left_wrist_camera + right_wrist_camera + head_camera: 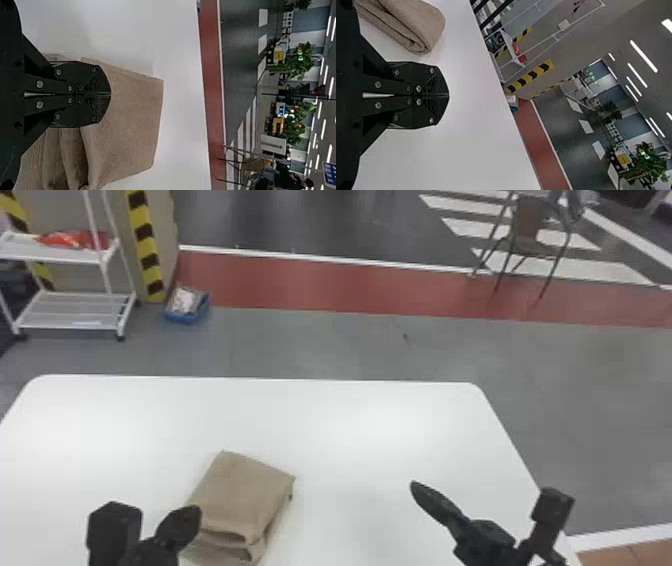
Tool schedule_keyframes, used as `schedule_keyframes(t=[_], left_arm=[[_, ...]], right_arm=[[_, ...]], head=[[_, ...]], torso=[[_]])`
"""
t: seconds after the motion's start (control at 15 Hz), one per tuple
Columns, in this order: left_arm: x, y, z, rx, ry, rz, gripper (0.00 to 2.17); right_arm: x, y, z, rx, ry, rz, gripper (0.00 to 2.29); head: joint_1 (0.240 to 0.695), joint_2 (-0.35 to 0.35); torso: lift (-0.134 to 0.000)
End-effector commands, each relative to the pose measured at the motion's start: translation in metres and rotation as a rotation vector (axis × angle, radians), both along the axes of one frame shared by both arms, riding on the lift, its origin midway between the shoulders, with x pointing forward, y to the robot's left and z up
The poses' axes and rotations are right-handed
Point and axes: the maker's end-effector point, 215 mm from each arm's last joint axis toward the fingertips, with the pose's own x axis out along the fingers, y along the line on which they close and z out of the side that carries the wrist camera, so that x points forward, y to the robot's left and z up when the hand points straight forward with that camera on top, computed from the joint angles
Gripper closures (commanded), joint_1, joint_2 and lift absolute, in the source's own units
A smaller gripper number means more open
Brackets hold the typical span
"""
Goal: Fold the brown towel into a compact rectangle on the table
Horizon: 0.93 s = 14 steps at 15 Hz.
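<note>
In the head view the brown towel point(245, 490) lies folded in a thick stack left of the table's middle, turned at an angle, its rolled layers showing at the near end. My left gripper point(192, 514) is over the towel's near left side; in the left wrist view the same gripper point(110, 94) is shut in front of the towel point(130, 122), with no cloth seen between its fingers. Well to the right of the towel is my right gripper point(420, 491). The right wrist view has this gripper point(448, 95) shut too, apart from the towel point(421, 23).
The white table point(350, 415) has its far edge and rounded corners in the head view. On the floor beyond stand a white shelf cart point(75, 310), a blue bin point(187, 315) and a chair point(530, 237).
</note>
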Motion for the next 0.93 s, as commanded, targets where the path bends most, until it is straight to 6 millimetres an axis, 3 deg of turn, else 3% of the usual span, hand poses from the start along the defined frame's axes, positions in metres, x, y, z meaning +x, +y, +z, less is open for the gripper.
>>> schedule_keyframes(t=[0.0,0.33,0.87], left_arm=[[0.014,0.003,-0.015,0.016,-0.009,-0.001,1.63],[0.020,0.009,-0.039,0.080,0.005,-0.002,1.63],[-0.026,-0.017,-0.032,0.054,0.057,-0.021,1.63]], right_arm=[[-0.002,-0.001,0.001,0.006,-0.001,-0.001,1.42],[-0.002,-0.006,0.003,0.004,-0.005,-0.005,1.42],[0.001,-0.001,0.003,0.010,-0.005,0.001,1.42]], head=[[0.695,-0.193],[0.695,-0.185],[0.695,-0.205]], torso=[[0.000],[0.000],[0.000]])
